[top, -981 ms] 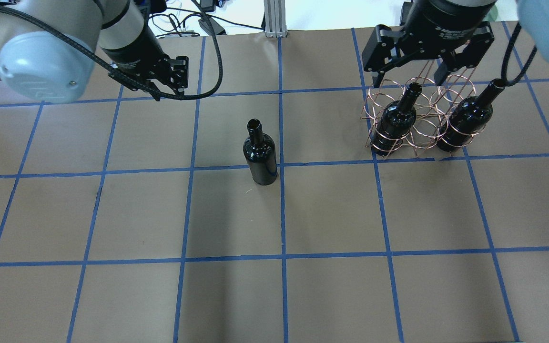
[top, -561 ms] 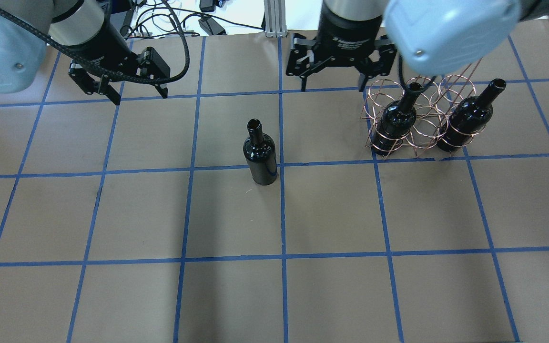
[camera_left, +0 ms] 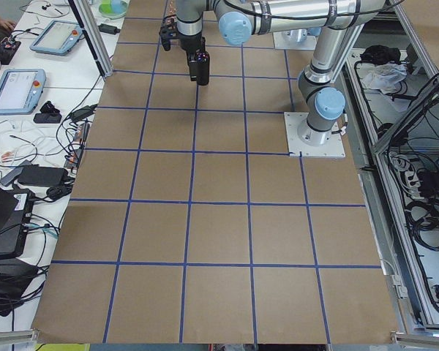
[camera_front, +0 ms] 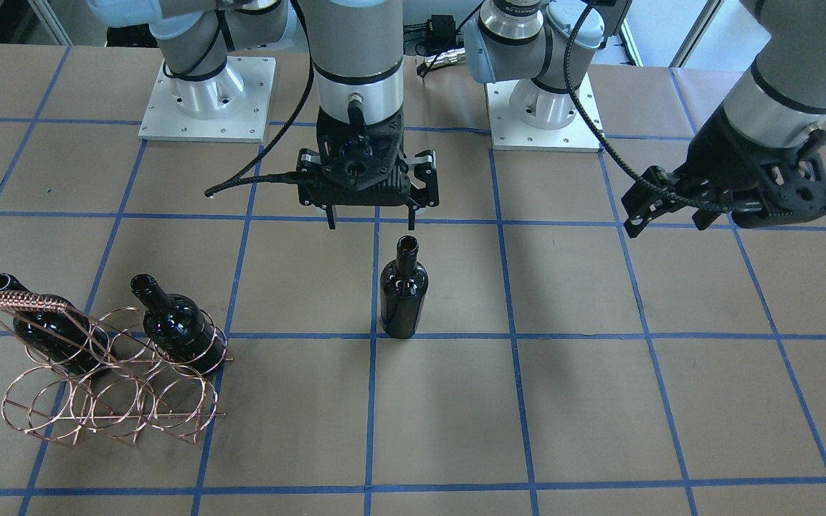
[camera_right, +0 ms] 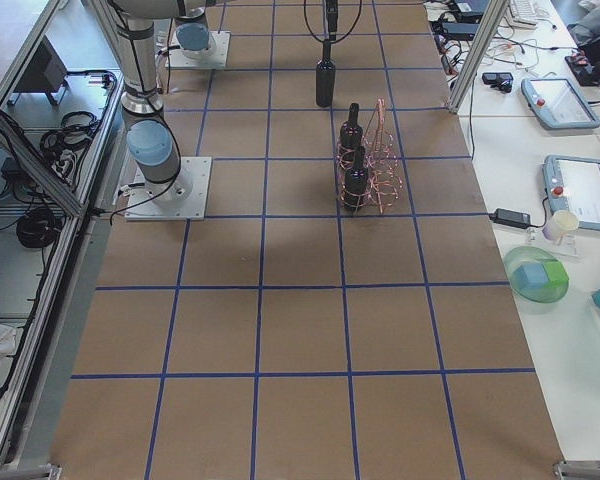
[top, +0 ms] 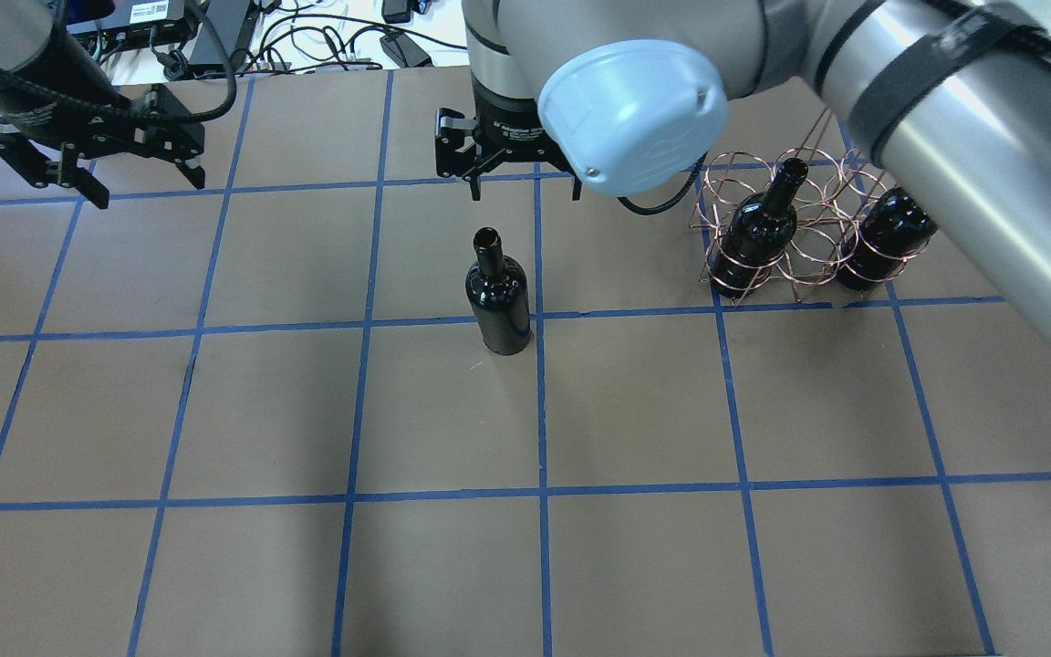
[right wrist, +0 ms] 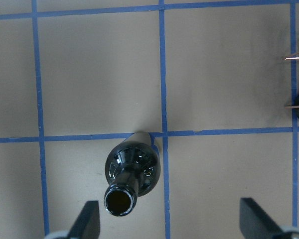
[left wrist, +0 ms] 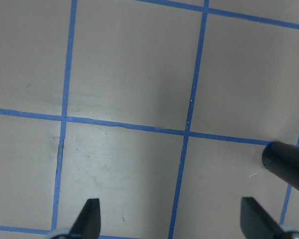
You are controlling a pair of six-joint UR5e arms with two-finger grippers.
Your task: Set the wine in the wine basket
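Approach step: the right tool (top: 525, 187), jaws spread and empty, hovers above and just beyond the upright wine bottle (top: 498, 297) at mid-tabletop (top: 215, 411). To the right, the wine basket (camera_front: 22, 302) seemingly holds two other bottles (top: 754, 242). Next, the tool must descend around the neck and pinch.

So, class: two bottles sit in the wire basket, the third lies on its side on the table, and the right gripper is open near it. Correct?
No. The third bottle stands upright on the table, not on its side; the exterior front-facing view shows it. Two bottles do sit in the wire basket, and the right gripper is open near it.
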